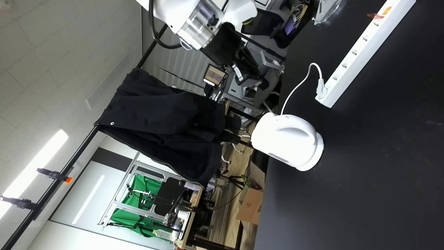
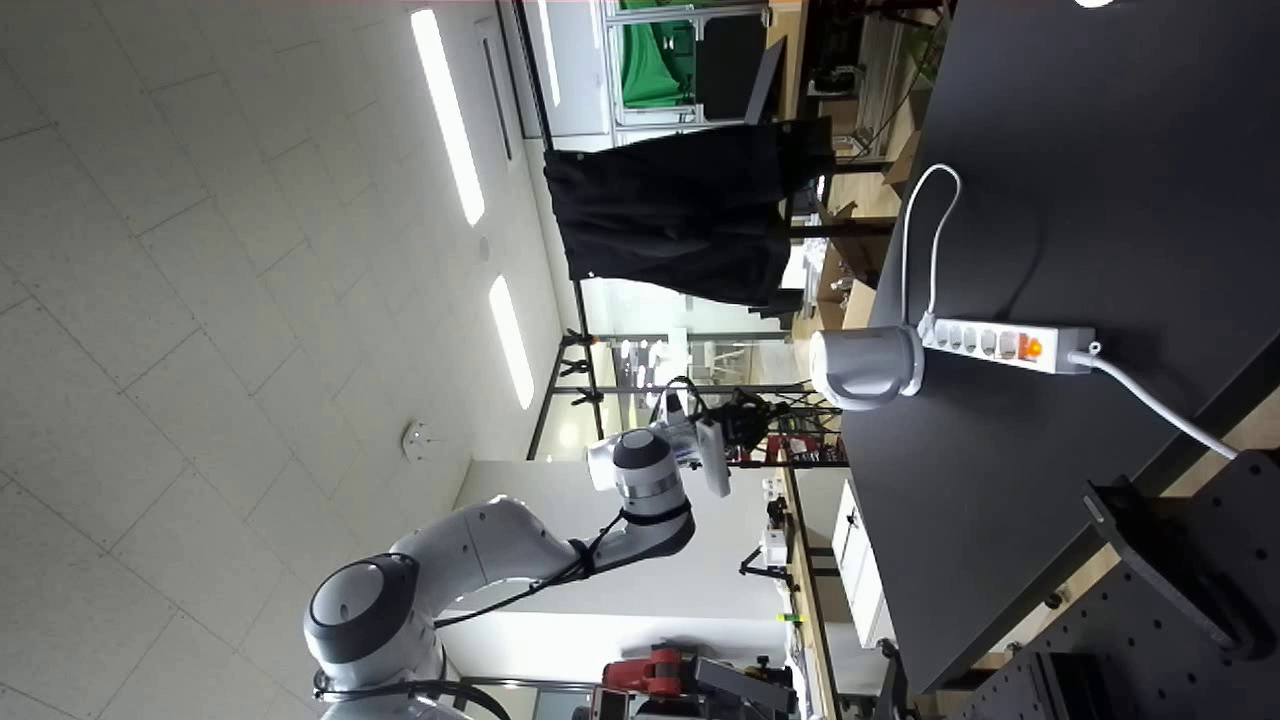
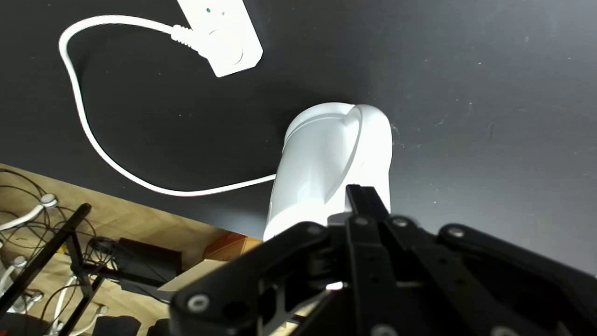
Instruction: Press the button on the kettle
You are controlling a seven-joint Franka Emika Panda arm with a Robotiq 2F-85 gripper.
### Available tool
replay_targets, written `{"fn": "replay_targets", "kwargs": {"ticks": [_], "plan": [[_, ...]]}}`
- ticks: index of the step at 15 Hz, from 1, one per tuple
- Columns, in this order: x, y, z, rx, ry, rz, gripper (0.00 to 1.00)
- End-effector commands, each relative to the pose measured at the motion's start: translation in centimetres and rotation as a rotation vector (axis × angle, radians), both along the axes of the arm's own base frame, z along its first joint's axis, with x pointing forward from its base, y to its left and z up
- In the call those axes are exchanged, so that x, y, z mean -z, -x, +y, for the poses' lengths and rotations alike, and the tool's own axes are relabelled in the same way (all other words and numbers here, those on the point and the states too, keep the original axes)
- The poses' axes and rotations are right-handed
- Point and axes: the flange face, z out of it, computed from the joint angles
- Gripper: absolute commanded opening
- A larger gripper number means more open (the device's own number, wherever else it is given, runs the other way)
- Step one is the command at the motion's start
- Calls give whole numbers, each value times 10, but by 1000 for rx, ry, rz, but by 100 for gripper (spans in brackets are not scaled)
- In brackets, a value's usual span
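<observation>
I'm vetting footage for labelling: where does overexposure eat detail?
In the wrist view, the power strip and parts of the kettle bleach nearly white; in an exterior view, ceiling lights burn out, but the kettle there shows soft grey shading.

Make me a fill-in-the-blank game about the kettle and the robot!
The kettle is the colour ____.
The thin cord is ____ (plugged into / unplugged from) the power strip.
Its switch is the colour ____.
In the wrist view, the gripper is ____ (open / shut).

Missing words: white; plugged into; orange; shut.
</observation>
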Motion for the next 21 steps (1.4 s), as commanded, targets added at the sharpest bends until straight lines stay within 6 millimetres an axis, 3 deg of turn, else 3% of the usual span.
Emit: {"fn": "replay_targets", "kwargs": {"ticks": [1,6,21], "plan": [[24,-2,3,27,-26,-13,0],[53,-3,4,19,-39,-21,0],[84,-19,12,-8,-48,-154,0]]}}
